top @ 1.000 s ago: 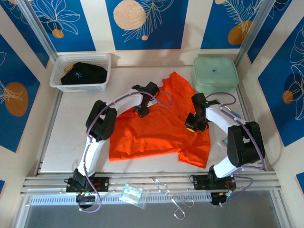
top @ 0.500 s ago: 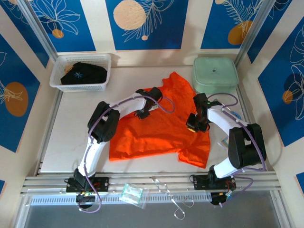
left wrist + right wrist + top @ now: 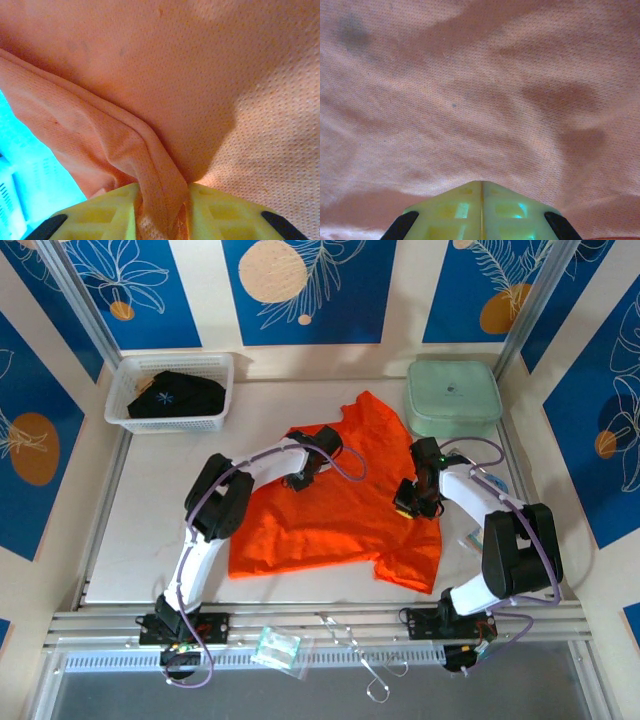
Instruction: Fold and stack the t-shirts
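the widest open stretch is the bare table (image 3: 140,530) left of the orange t-shirt (image 3: 330,525), running from the near edge up to the white mesh basket (image 3: 222,390). the basket blocks the far left corner, with a black t-shirt (image 3: 175,395) in it. the far right corner is taken by a pale green lidded box (image 3: 452,395). between basket and box the back strip is bare, except where the orange shirt's far tip pokes into it. the left arm (image 3: 250,465) arches across the shirt's left half. the right arm (image 3: 470,485) crowds the right edge, leaving a thin lane by the wall. between the left gripper (image 3: 300,478) and right gripper (image 3: 405,505), both low on the cloth, the shirt's middle lies uncovered.
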You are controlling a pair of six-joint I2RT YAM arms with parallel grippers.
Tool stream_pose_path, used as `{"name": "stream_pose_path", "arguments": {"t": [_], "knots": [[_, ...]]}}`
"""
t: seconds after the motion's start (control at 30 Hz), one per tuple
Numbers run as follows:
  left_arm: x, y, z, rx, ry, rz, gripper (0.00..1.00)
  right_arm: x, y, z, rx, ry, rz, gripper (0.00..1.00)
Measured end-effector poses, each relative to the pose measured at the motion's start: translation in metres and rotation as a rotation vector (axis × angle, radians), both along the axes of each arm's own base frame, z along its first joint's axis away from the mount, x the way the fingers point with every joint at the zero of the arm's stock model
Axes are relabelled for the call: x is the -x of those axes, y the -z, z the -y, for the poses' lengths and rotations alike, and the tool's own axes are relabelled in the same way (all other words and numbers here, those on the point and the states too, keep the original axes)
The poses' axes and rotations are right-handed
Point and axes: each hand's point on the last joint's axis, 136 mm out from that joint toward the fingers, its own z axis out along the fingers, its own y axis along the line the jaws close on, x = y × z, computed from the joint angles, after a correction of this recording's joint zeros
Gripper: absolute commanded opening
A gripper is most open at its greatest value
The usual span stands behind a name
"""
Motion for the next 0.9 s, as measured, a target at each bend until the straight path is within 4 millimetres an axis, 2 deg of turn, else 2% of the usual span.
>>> {"name": "stream_pose_path", "arguments": {"t": [0.4,0.67,0.83,0.9], "knots": [[-0.007,-0.028,0.003,-0.018,0.023,0.088,0.17,0.000,0.001,-0.001,-0.009,-0.002,0.002,0.09],[-0.008,-0.037,-0.001,-0.054,0.023,0.117,0.17,-0.002,0.001,-0.004,-0.025,-0.004,0.011,0.09],[-0.010,-0.050,-0.005,-0.099,0.035,0.146,0.05,-0.005,0.006,-0.007,-0.023,-0.028,-0.011,0.11],[-0.011,-0.058,-0.008,-0.115,0.033,0.165,0.01,-0.017,0.004,-0.009,-0.017,-0.051,-0.014,0.13]]}}
